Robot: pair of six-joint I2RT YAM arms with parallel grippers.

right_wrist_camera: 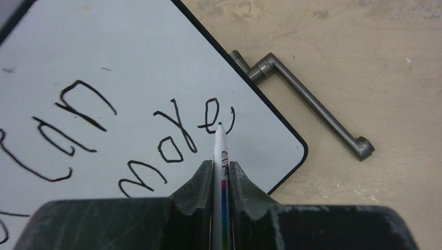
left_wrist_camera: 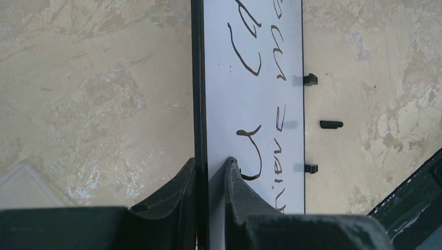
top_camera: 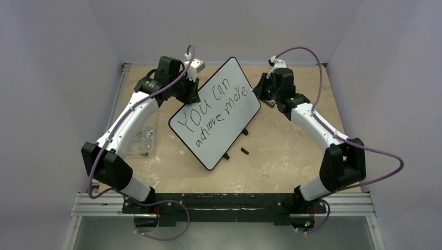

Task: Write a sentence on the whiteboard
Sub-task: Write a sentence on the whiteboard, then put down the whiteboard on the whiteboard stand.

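Beige table (top_camera: 292, 151). Left gripper (left_wrist_camera: 210, 165) closed on the far long edge of the whiteboard (top_camera: 208, 151), one finger on the face, one behind. Board sits diagonally mid-table, nearer the far edge. Sentence (top_camera: 213, 109) in black, two lines: "You can / achieve more". Right gripper (right_wrist_camera: 220, 164) clamped on a marker (right_wrist_camera: 219, 146), tip at the last letters of "more", near the board's right corner. Grey metal crank (right_wrist_camera: 307, 99) on the table just beside that corner.
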